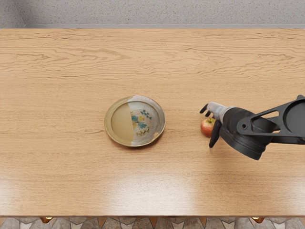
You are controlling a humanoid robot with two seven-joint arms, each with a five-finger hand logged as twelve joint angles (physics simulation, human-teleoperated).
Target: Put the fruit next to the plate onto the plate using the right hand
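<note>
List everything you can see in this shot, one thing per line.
table: one, light wood, fills most of the view
plate: one, olive-beige with a blue-green floral pattern, middle of the table, nothing on it
apple: one, red and yellow, on the table to the right of the plate, apart from it
right robot hand: one, grey and black, right at the apple, its arm coming in from the right edge

plate (123, 123) and apple (207, 127) side by side on the table (143, 62)
the plate sits near the table's middle; the apple lies on the tabletop to its right, apart from it, with the right hand (217, 121) against the apple's right side.
</note>
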